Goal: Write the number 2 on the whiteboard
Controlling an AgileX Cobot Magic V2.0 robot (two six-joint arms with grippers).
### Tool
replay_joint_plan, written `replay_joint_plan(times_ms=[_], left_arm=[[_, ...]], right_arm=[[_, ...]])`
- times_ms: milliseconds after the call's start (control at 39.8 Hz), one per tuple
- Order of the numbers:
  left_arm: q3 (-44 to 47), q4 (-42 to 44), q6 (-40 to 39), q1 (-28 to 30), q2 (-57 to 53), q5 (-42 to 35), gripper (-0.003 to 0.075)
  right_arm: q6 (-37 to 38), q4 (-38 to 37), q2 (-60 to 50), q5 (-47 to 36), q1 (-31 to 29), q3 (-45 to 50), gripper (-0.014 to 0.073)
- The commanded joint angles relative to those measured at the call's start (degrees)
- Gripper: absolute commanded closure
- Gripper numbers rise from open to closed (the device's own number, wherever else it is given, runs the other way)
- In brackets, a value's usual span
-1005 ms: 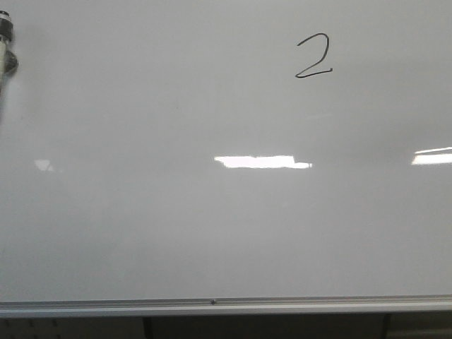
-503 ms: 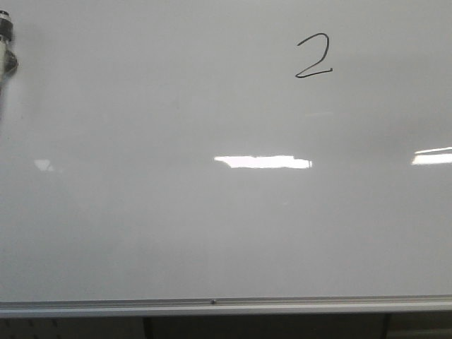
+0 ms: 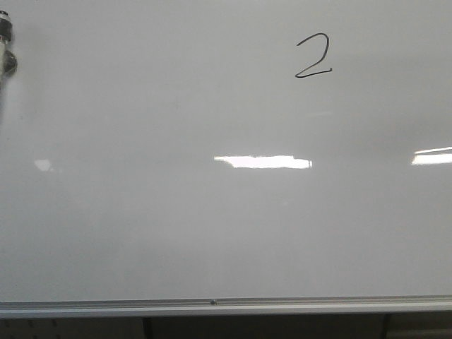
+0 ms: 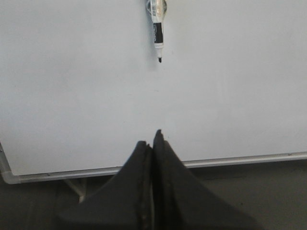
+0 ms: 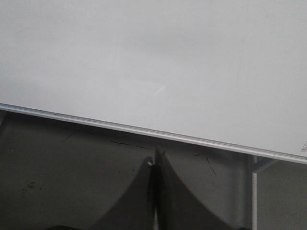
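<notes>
Whiteboard [image 3: 176,226]: large glossy white board filling the front view, silver frame along its lower edge; bright reflections across the middle. Left gripper [image 4: 153,143]: dark fingers pressed together, holding nothing, set back below the board's frame in its wrist view. Right gripper [image 5: 154,160]: fingers likewise together and empty, below the frame and clear of the board. Marker [image 4: 157,28]: white-and-black pen, tip uncapped and pointing down the board face, seen high in the left wrist view and only as a sliver at the left edge of the front view; what holds it there cannot be told. Number 2 [image 3: 313,55]: thin black digit, upper right of the board, curved top and flat base stroke, apparently complete. Risks, as judged: either closed gripper brushing the fresh ink would smear the digit; the uncapped marker tip could leave a stray mark if it slips or is knocked.
</notes>
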Motion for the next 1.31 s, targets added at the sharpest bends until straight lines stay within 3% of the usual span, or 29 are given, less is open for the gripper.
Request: replay_joint_plan(times_ms=[0, 201, 503, 804, 1282], left_arm=[[1.1, -2.7, -0.4, 0.4, -2.5, -6.5, 0.0739], [13.9, -5.1, 0.7, 0.5, -11.1, -23.0, 0.0739], [35.2, -3.5, 5.5, 5.3, -24.4, -47.1, 0.0739], [46.4, -3.5, 5.5, 6.1, -28.9, -57.9, 0.0739], [46.2, -3.5, 5.5, 5.4, -28.9, -56.4, 0.0739]], right_arm=[[0.1, -0.7, 0.2, -4.1, -0.4, -1.3, 0.0661], [0.1, -0.7, 0.2, -4.1, -0.4, -1.3, 0.0661], [0.1, -0.7, 0.2, -4.1, -0.4, -1.3, 0.0661], [0.1, -0.7, 0.2, -4.0, -0.4, -1.3, 0.0661], [0.1, -0.7, 0.2, -4.0, -0.4, -1.3, 0.0661]])
